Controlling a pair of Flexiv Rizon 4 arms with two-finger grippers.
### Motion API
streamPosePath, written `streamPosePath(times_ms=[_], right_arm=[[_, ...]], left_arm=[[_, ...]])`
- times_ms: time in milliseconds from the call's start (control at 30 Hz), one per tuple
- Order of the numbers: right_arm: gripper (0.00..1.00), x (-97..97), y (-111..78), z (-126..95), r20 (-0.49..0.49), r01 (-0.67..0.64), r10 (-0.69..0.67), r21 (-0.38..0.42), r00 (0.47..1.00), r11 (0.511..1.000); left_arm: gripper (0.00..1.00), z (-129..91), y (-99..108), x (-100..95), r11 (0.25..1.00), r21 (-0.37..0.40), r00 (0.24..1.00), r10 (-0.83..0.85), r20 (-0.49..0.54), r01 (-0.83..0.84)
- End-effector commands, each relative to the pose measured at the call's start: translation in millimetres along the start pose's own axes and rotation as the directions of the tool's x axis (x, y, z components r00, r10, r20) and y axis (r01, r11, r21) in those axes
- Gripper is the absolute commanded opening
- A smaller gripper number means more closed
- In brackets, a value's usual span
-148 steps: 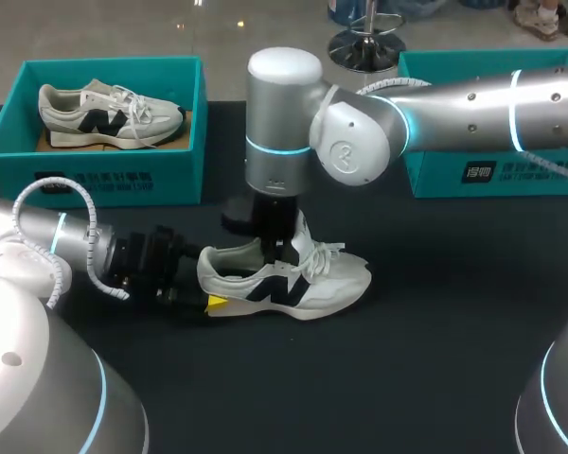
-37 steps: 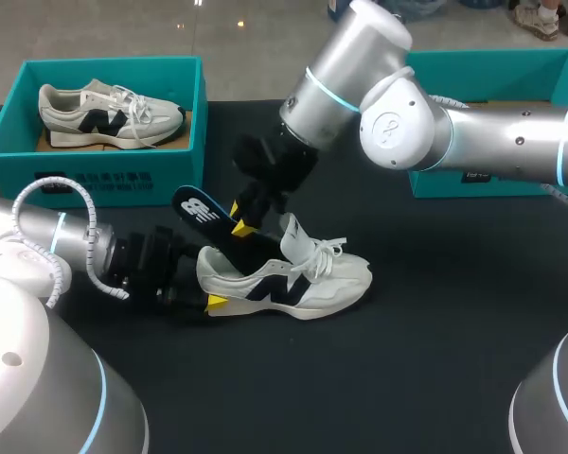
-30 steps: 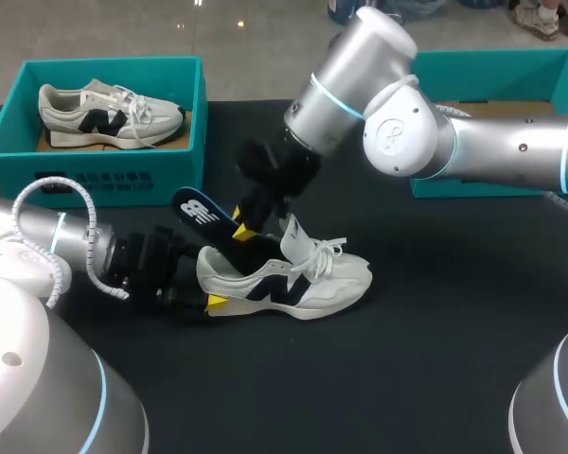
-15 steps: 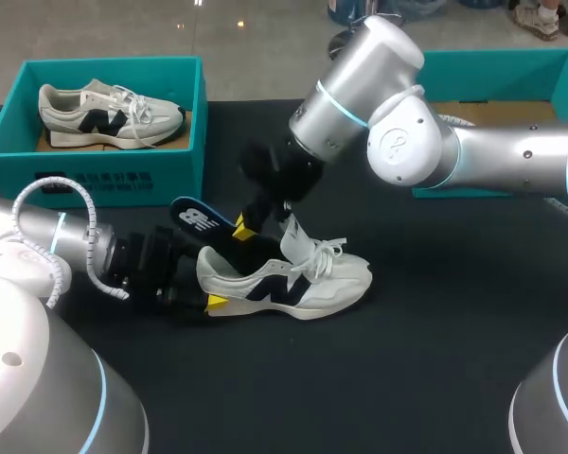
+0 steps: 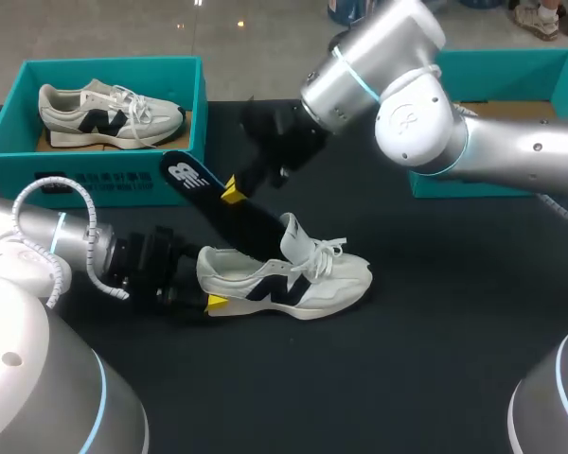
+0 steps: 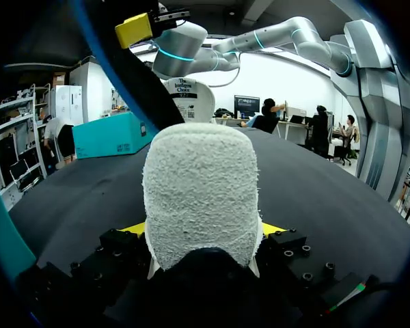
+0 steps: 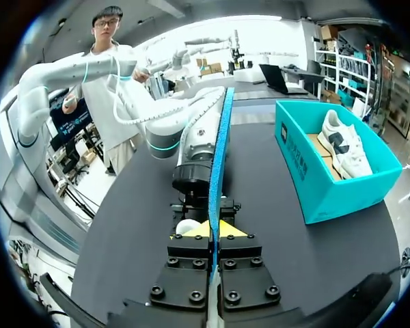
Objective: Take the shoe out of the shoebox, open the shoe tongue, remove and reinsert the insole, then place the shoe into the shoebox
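A white shoe [image 5: 303, 279] with dark side marks lies on its sole on the black table [image 5: 435, 359]. My left gripper [image 5: 208, 293] comes in from the left, its fingers set wide on both sides of the heel [image 6: 199, 191], so it is shut on the shoe. Above the shoe's opening, my right gripper [image 5: 232, 192] is shut on the black insole [image 5: 218, 208]. The insole slants up and to the left, with its lower end still inside the shoe. In the right wrist view the insole [image 7: 220, 157] stands edge-on between the yellow tips of my right gripper [image 7: 214, 231].
A teal shoebox [image 5: 123, 175] at the back left holds a second white shoe [image 5: 109, 113]. Another teal shoebox [image 5: 497, 66] stands at the back right, behind my right arm. The table's front half is bare black cloth.
My right gripper has risen and moved back to the left, drawing the insole further out of the shoe. The left arm and the shoe have stayed still.
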State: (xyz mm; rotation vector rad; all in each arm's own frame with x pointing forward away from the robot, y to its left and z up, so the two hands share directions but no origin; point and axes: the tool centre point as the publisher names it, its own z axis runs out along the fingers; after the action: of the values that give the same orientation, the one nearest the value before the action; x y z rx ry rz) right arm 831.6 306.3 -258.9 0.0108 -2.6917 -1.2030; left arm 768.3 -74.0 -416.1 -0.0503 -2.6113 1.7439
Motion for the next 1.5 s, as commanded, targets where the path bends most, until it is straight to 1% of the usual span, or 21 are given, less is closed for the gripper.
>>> streamPosePath(times_ms=[33,67,100,733,833,1000,1067,1133,1200,1333,1500], right_arm=[[0.00,3.8,6.4,-11,0.010,0.005,-0.004,-0.015,1.000,1.000],[0.00,2.7,10.5,-14,0.012,0.011,-0.011,-0.012,1.000,1.000],[0.00,1.3,15.0,-17,0.035,0.017,-0.017,-0.008,0.999,1.000],[0.00,1.3,15.0,-17,0.035,0.017,-0.017,-0.008,0.999,1.000],[0.00,1.9,16.2,-28,0.058,0.056,-0.049,-0.116,0.997,0.992],[0.00,3.6,21.9,-42,0.015,0.067,-0.065,-0.242,0.998,0.968],[0.00,6.0,26.0,-47,0.024,0.086,-0.082,-0.275,0.996,0.958],[0.00,8.4,29.6,-51,0.018,0.093,-0.092,-0.289,0.996,0.953],[0.00,12.6,35.5,-57,0.022,0.098,-0.096,-0.332,0.995,0.938],[0.00,20.8,42.1,-69,0.029,0.078,-0.072,-0.377,0.997,0.923],[0.00,37.8,57.0,-89,0.023,0.021,-0.012,-0.486,1.000,0.874]], left_arm=[[0.00,0,0,0.7,1.000,-0.004,1.000,0.000,0.000,0.000],[0.00,0,0,0.7,1.000,-0.004,1.000,0.000,0.000,0.000],[0.00,0,0,0.7,1.000,-0.004,1.000,0.000,0.000,0.000],[0.00,0,0,0.7,1.000,-0.004,1.000,0.000,0.000,0.000],[0.00,0,0,0.7,1.000,-0.004,1.000,0.000,0.000,0.000],[0.00,0,0,0.7,1.000,-0.004,1.000,0.000,0.000,0.000],[0.00,0,0,0.7,1.000,-0.004,1.000,0.000,0.000,0.000],[0.00,0,0,0.7,1.000,-0.004,1.000,0.000,0.000,0.000],[0.00,0,0,0.7,1.000,-0.004,1.000,0.000,0.000,0.000],[0.00,0,0,0.7,1.000,-0.004,1.000,0.000,0.000,0.000],[0.00,0,0,0.7,1.000,-0.004,1.000,0.000,0.000,0.000]])
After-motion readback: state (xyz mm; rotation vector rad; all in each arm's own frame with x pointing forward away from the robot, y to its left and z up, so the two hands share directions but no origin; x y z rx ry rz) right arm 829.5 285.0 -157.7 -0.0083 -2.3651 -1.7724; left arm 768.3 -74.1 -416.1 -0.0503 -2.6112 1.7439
